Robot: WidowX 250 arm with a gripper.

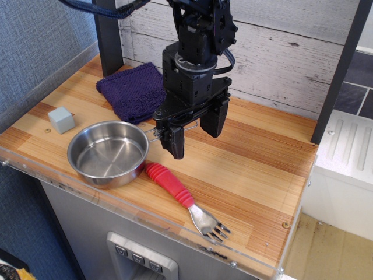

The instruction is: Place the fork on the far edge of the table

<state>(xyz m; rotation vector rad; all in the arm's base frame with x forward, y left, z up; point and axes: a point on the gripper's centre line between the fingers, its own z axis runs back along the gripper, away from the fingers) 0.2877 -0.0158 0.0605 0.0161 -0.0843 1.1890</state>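
Your gripper (195, 133) hangs released above the middle of the worktop (256, 169), its 2 black fingers (176, 142) spread apart with nothing between them. The fingers point down, and the tips appear to hover clear of the planks rather than touch them.

The fork (185, 201) lies flat on the worktop near the front edge, below and slightly right of your gripper and apart from it. Its ribbed red handle points up-left, the butt end just beside the rim of the steel pan (108, 153), though contact cannot be confirmed. The silver 4-tined head points down-right, close to the clear acrylic rim at the front.

The steel pan sits upright at the front left, empty, with its thin wire handle reaching right toward the near finger. A small grey cube (61, 119) rests to the left of the pan, apart from it. A folded purple knitted cloth (131, 90) lies at the back left, partly behind the gripper body.

A white plank wall (280, 52) backs the worktop. You will find no brand, label or legible writing on any item.
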